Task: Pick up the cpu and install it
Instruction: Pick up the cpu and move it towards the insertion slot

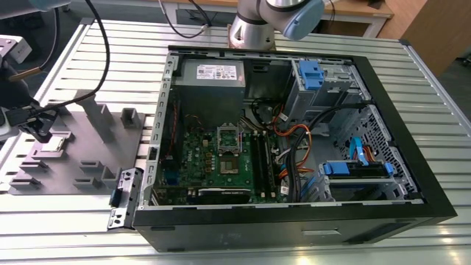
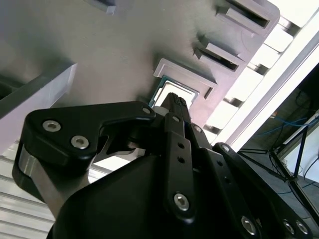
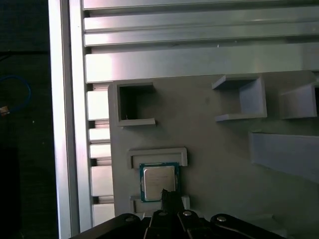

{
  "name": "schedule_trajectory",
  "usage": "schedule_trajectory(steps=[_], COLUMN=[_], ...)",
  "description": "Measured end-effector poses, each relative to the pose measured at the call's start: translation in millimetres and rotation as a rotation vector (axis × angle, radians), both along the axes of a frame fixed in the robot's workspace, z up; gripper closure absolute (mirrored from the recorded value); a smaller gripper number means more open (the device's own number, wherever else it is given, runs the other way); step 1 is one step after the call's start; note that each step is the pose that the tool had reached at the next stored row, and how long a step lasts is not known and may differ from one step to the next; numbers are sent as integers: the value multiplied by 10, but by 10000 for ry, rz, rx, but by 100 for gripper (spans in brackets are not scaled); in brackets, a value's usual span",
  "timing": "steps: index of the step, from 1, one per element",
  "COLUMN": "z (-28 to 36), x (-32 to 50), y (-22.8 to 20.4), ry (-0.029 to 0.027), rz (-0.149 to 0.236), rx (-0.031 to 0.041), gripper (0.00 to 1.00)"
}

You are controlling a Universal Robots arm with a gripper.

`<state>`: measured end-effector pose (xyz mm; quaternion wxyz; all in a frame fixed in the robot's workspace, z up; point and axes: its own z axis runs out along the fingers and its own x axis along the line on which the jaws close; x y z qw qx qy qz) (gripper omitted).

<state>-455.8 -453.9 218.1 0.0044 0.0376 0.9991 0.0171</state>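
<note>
The cpu [image 1: 52, 145], a small square chip with a silvery top, lies flat in a shallow recess of the grey moulded tray [image 1: 88, 152] at the exterior view's left. My gripper [image 1: 38, 132] hangs just above it, shut, with nothing held. In both wrist views the narrow black tip of the gripper [image 2: 174, 99] [image 3: 167, 193] points at the edge of the cpu [image 2: 169, 88] [image 3: 158, 180], which rests between two raised ridges of the tray [image 2: 99, 45] [image 3: 219, 149]. I cannot tell whether the tip touches the chip.
An open computer case [image 1: 294, 226] lies to the exterior view's right of the tray, with the green motherboard and its metal socket frame [image 1: 229, 139] facing up. Cables, drive bays and the power supply [image 1: 213, 74] crowd its inside. The arm's base [image 1: 254, 30] stands behind it on a slatted aluminium table [image 1: 74, 221].
</note>
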Motion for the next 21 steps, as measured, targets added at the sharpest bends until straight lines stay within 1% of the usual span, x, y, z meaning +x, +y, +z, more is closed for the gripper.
schedule_trajectory(steps=[4, 5, 8, 12, 16, 19, 21], z=[-36, -89, -119, -148, -150, -158, -168], x=[-21, -37, -40, -40, -40, -40, -41], y=[13, 17, 17, 19, 19, 45, 52], ry=[-1, 0, -1, 0, 0, -1, -2], rz=[1, 1, 1, 1, 1, 1, 8], rx=[-2, -12, -18, -25, -26, -25, -24], gripper=[89, 89, 89, 89, 89, 89, 89])
